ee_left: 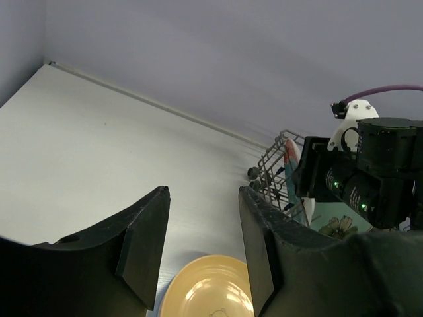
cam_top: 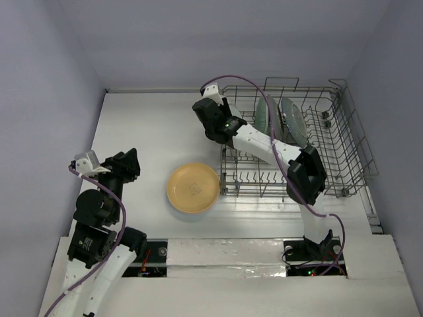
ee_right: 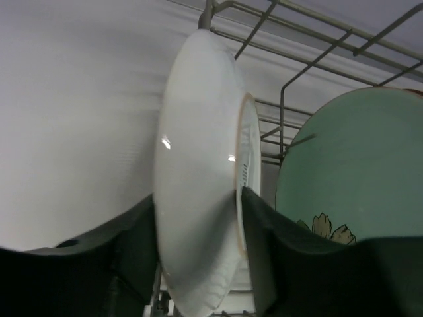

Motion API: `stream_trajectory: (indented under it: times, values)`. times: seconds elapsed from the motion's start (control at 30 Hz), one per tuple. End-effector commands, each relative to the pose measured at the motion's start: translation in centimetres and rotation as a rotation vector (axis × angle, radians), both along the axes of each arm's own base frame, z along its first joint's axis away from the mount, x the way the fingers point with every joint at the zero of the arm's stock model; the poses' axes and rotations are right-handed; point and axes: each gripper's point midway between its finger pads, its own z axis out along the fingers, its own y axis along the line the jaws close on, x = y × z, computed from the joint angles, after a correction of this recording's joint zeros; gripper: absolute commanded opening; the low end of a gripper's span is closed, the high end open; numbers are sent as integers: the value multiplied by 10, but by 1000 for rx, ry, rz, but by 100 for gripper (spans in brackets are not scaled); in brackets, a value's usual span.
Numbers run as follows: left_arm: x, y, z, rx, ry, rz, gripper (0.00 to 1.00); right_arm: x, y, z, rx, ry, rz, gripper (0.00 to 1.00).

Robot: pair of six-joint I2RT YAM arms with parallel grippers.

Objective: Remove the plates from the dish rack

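Right wrist view: right pincer (ee_right: pixel 197 201) grips a round white plate (ee_right: pixel 198 132) upright in the grey wire dish rack (ee_right: pixel 207 13); left pincer (ee_left: pixel 203 198) gapes empty.

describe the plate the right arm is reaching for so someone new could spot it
Find the grey wire dish rack on the right of the table. At its far left corner the white plate stands on edge between the fingers of the right gripper. It is glossy with a coloured pattern on its face, while the mint green plate beside it carries a flower.

The white surface (cam_top: pixel 142 125) carried a yellow plate (cam_top: pixel 192 187) lying flat, just beside the grey wire dish rack (cam_top: pixel 334 153) on its right.
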Motion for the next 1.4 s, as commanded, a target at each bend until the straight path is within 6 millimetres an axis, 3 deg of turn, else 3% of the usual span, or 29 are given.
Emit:
stream_trajectory:
  times: [0.0, 0.17, 0.37, 0.5, 0.57, 0.63, 0.7, 0.83, 1.07, 1.37]
  values:
    - [3, -2, 11, 1, -37, -6, 43, 4, -28, 48, 23, -94, -93, 50]
    - [3, -2, 11, 0, -42, -6, 43, 1, -44, 59, 28, -120, -126, 41]
    - [4, -2, 11, 3, -39, -10, 43, -6, -69, 70, 60, -143, -195, 38]
    - [4, -3, 10, 4, -38, -12, 43, -6, -86, 63, 41, -123, -225, 25]
    - [4, -2, 11, 3, -41, -10, 43, -4, -98, 58, 23, -107, -250, 8]
    - [4, -2, 11, 3, -41, -10, 43, -5, -100, 55, 4, -99, -252, 1]
    - [4, -3, 11, 3, -41, -12, 43, -4, -106, 62, 0, -114, -259, 0]
    - [4, -1, 11, 5, -41, -5, 43, -5, -113, 94, -13, -172, -265, 0]
    - [4, -2, 11, 4, -43, -11, 43, -12, -127, 175, 6, -308, -269, 0]
    - [5, -5, 11, 8, -40, -23, 43, -27, -137, 227, 89, -360, -260, 0]
